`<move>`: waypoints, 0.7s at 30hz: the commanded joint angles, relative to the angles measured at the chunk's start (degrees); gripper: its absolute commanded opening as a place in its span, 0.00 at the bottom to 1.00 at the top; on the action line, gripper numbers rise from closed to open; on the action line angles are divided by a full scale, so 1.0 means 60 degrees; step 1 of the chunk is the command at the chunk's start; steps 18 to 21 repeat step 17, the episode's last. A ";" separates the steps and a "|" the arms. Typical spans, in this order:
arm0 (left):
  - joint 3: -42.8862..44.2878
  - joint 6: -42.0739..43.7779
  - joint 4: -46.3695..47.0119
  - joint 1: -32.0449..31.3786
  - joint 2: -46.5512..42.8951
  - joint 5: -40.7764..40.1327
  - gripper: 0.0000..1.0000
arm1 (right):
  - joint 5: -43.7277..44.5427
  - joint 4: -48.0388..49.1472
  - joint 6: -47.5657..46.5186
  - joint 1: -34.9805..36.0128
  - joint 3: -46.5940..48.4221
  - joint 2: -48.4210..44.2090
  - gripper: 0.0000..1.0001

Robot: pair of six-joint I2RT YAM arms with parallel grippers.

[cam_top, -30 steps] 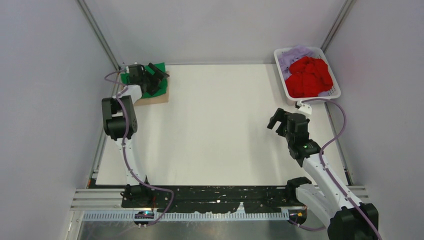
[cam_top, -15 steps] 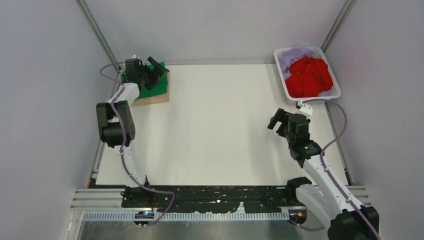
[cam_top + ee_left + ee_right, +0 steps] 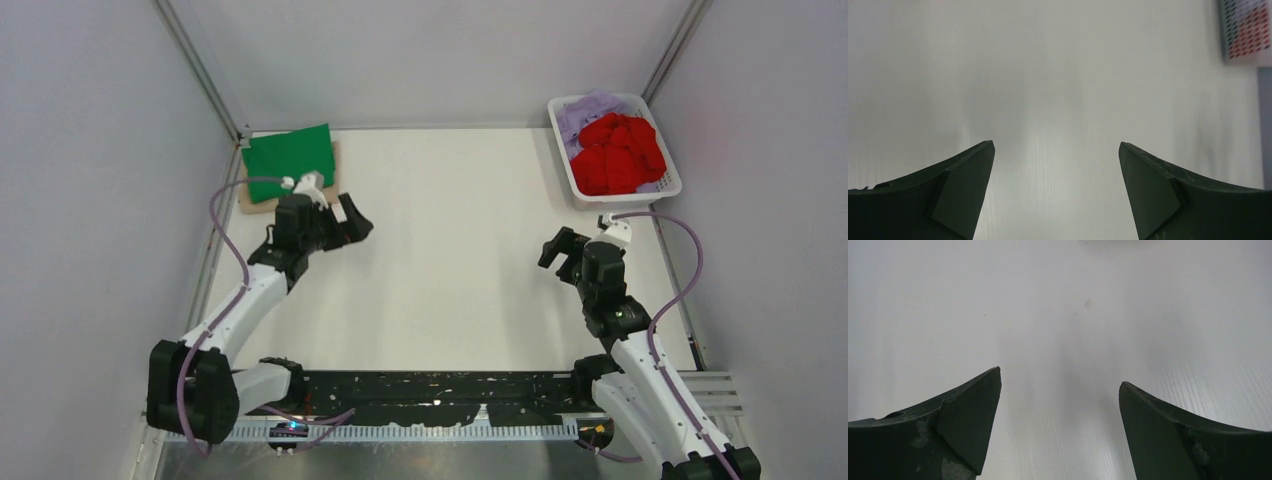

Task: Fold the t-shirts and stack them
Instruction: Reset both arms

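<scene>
green t-shirt (image 3: 290, 155) folded, long axis left-right, far-left corner | left jaws wide | right jaws wide

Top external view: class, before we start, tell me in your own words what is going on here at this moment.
Neither arm is handling anything right now. The left gripper and right gripper both hover open and empty over the white table. A folded green t-shirt lies on a tan board at the far left corner. The red t-shirt and lavender t-shirt sit crumpled in the white basket at the far right, not yet folded.
</scene>
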 commanded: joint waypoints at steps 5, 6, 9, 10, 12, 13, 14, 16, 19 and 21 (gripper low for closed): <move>-0.3130 -0.0131 0.0032 -0.1435 -0.3682 -0.2399 1.00 | 0.0102 -0.0097 0.0282 0.0030 -0.0502 -0.0588 0.95; -0.3174 -0.0106 -0.0007 -0.1438 -0.3946 -0.2371 1.00 | 0.0248 -0.0131 0.0296 0.0032 -0.0582 -0.0683 0.95; -0.3377 -0.0081 0.0077 -0.1461 -0.4456 -0.2459 1.00 | 0.0452 -0.0116 0.0420 0.0022 -0.0727 -0.0886 0.96; -0.3421 -0.0085 0.0108 -0.1454 -0.4539 -0.2490 1.00 | 0.0441 -0.0092 0.0424 0.0020 -0.0767 -0.0995 0.95; -0.3444 -0.0085 0.0159 -0.1454 -0.4542 -0.2455 1.00 | 0.0267 0.0022 0.0391 0.0026 -0.0830 -0.1190 0.95; -0.3418 -0.0069 0.0151 -0.1454 -0.4524 -0.2409 1.00 | 0.0069 0.0148 0.0243 0.0021 -0.0892 -0.1247 0.95; -0.3389 -0.0060 0.0116 -0.1459 -0.4487 -0.2358 1.00 | 0.0007 0.0186 0.0189 0.0027 -0.0904 -0.1357 0.95; -0.3306 -0.0049 0.0034 -0.1454 -0.4422 -0.2344 1.00 | -0.0125 0.0220 0.0136 0.0033 -0.0904 -0.1465 0.95; -0.3280 -0.0035 -0.0042 -0.1461 -0.4421 -0.2381 1.00 | -0.0142 0.0234 0.0131 0.0022 -0.0884 -0.1481 0.95; -0.3280 -0.0035 -0.0042 -0.1461 -0.4421 -0.2381 1.00 | -0.0142 0.0234 0.0131 0.0022 -0.0884 -0.1481 0.95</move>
